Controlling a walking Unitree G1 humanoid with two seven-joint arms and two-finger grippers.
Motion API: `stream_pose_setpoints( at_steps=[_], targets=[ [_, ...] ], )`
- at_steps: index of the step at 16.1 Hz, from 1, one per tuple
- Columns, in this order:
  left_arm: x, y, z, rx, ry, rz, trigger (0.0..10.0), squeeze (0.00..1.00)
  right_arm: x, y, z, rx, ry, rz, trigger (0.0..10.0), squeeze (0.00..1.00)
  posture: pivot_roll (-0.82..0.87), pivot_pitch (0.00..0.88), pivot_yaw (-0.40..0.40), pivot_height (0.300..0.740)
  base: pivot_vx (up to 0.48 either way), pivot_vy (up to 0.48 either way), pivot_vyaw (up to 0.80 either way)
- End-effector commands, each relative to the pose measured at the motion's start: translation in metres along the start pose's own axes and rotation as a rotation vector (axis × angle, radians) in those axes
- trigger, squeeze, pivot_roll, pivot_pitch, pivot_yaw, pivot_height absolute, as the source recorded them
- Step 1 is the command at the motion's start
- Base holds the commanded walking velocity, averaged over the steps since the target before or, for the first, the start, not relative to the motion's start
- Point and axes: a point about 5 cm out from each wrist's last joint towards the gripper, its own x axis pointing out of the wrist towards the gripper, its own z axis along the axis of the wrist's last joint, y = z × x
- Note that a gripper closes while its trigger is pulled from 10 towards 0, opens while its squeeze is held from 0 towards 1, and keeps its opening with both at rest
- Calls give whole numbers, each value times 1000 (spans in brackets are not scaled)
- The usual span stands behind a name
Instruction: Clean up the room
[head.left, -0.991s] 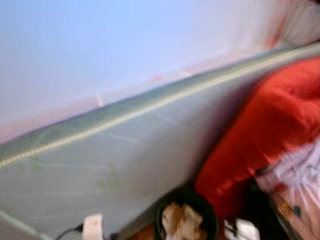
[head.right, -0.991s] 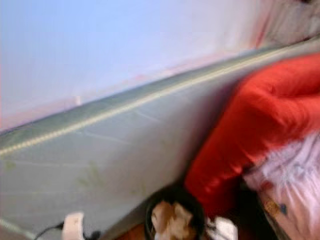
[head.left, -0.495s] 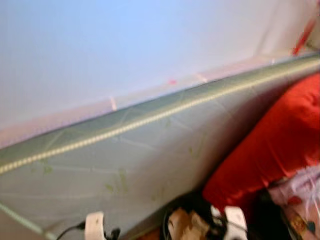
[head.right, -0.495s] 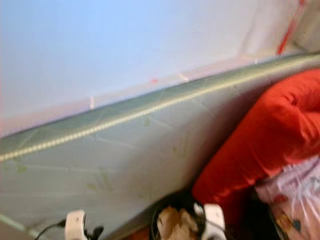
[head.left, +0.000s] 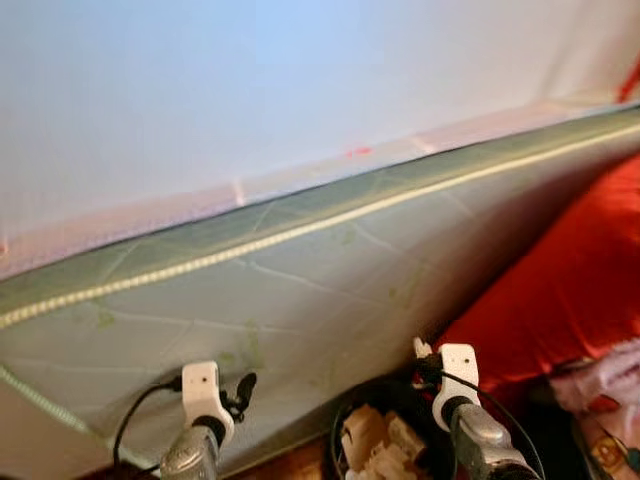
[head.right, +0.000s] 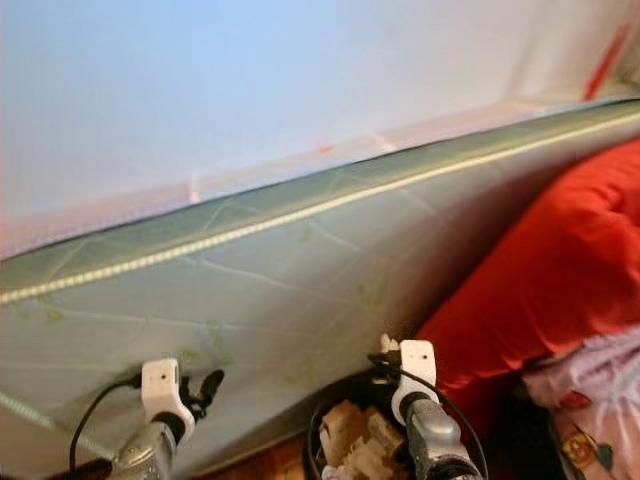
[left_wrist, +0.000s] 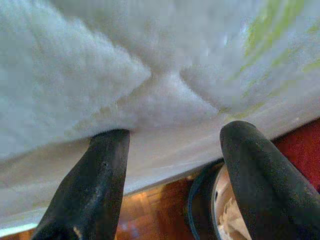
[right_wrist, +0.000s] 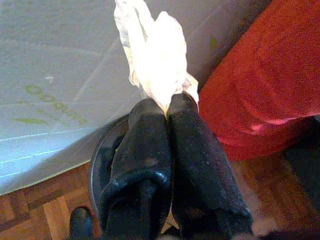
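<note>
A black round bin (head.left: 352, 432) holding crumpled paper stands on the wood floor against the side of a pale green mattress (head.left: 300, 290). My right gripper (right_wrist: 167, 102) hangs over the bin's rim (right_wrist: 102, 150), shut on a crumpled white wrapper (right_wrist: 152, 55) that sticks out past the fingertips. My left gripper (left_wrist: 172, 135) is open, its fingers (left_wrist: 100, 175) close to the mattress side, with nothing between them. In the left eye view both wrists show low down, the left arm (head.left: 200, 390) beside the bin and the right arm (head.left: 455, 385) above it.
A red cushion or blanket (head.left: 570, 290) bulges against the mattress just right of the bin. Patterned pink fabric (head.left: 610, 400) lies at the far right. A white sheet (head.left: 250, 90) covers the bed top. Wood parquet floor (left_wrist: 155, 205) shows under the mattress edge.
The camera has shifted and the picture has sharpened. Both arms have risen into view at the bottom, the right one now over the bin.
</note>
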Motion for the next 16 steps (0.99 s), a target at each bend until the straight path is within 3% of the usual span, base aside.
stream_pose_setpoints(
  at_steps=[1, 7, 9, 12, 16],
  targets=[
    [1, -2, 9, 11, -70, -18, 10000, 0, 2, 2, 4, 9, -5, 1, 10000, 0, 164, 110, -21, 740, 0, 0, 0],
    [-18, 0, -5, -1, -78, -19, 10000, 0, 0, -5, -2, 18, 30, -24, 10000, 0, 203, 169, -27, 740, 0, 0, 0],
    [-24, 2, -10, -17, -74, -11, 10000, 0, -1, -1, -4, -50, 41, 8, 10000, 0, 213, 171, -25, 740, 0, 0, 0],
    [-38, 11, -21, -15, -49, 30, 10000, 0, 1, 3, 0, -44, 21, 20, 10000, 0, 216, 166, -22, 740, 0, 0, 0],
    [-41, 10, -21, -14, -37, 23, 10000, 0, 1, 4, -2, -47, 31, 17, 10000, 0, 222, 163, -19, 740, 0, 0, 0]
  ],
)
